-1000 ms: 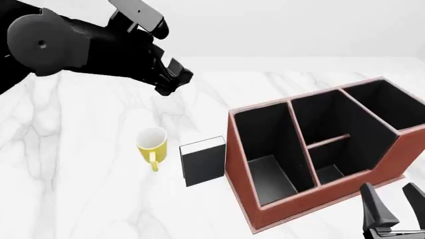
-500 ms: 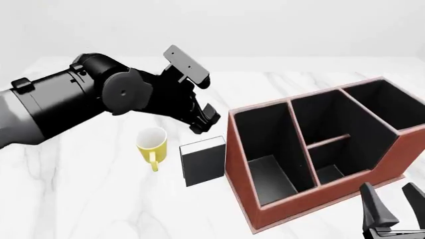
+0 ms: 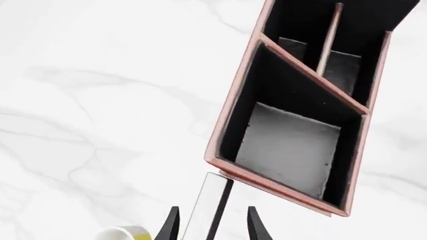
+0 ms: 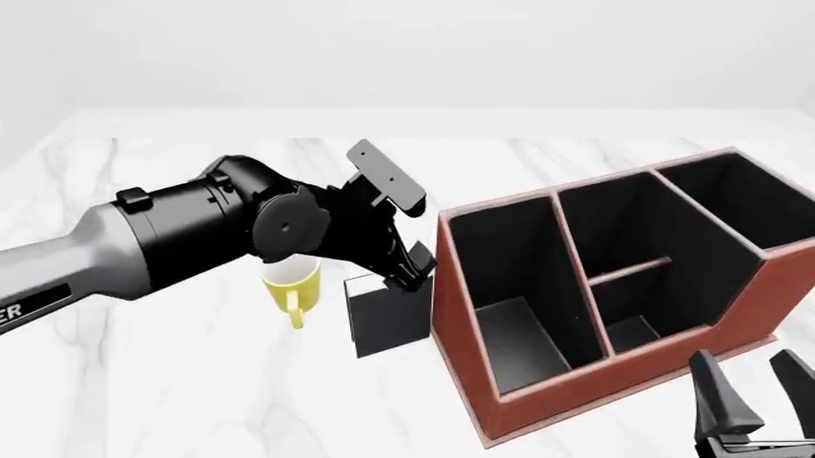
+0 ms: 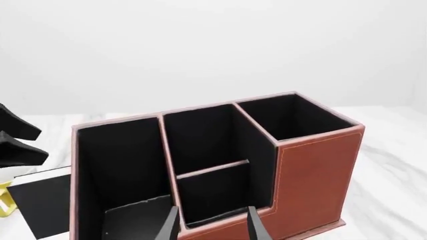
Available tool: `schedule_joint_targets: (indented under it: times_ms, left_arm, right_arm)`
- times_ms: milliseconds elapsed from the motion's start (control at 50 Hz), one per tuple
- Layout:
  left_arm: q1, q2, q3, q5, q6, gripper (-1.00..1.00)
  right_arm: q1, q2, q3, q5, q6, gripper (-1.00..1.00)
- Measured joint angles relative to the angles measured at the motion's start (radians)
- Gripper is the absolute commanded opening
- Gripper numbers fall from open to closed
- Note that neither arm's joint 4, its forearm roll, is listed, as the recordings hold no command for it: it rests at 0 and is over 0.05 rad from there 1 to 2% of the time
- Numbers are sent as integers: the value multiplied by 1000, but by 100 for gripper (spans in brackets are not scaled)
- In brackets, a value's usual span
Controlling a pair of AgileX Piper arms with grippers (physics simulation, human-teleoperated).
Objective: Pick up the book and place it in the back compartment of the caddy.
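Observation:
The black book (image 4: 388,320) stands upright on the marble, between the yellow mug (image 4: 293,284) and the reddish-brown caddy (image 4: 452,315). My left gripper (image 4: 407,270) is open and sits just over the book's top. In the left wrist view the white page edge (image 3: 212,202) runs between the two fingers (image 3: 169,226), with a gap on each side. The back compartment (image 4: 620,224) is the farther of the two small cells, behind the low divider (image 4: 631,270). My right gripper (image 4: 758,401) is open and low, at the caddy's near right corner, holding nothing.
The caddy's long narrow cell (image 4: 516,286) lies nearest the book, and its tall end cell (image 4: 745,196) is at the far right. From the right wrist view I see the caddy (image 5: 313,170), the book (image 5: 40,202) and the left fingers (image 5: 17,142).
The left arm has swung down and to the right, from high over the table's left to just over the book. The right arm, book, mug and caddy have not moved.

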Motion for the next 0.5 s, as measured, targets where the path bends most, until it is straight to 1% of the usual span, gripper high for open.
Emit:
schedule_joint_targets:
  times_ms: [280, 500]
  left_arm:
    - [12, 25, 8, -15, 27, 100]
    - [0, 52, 36, -57, 21, 100]
  right_arm:
    - [1, 5, 0, -4, 1, 100]
    - [2, 5, 0, -3, 2, 100]
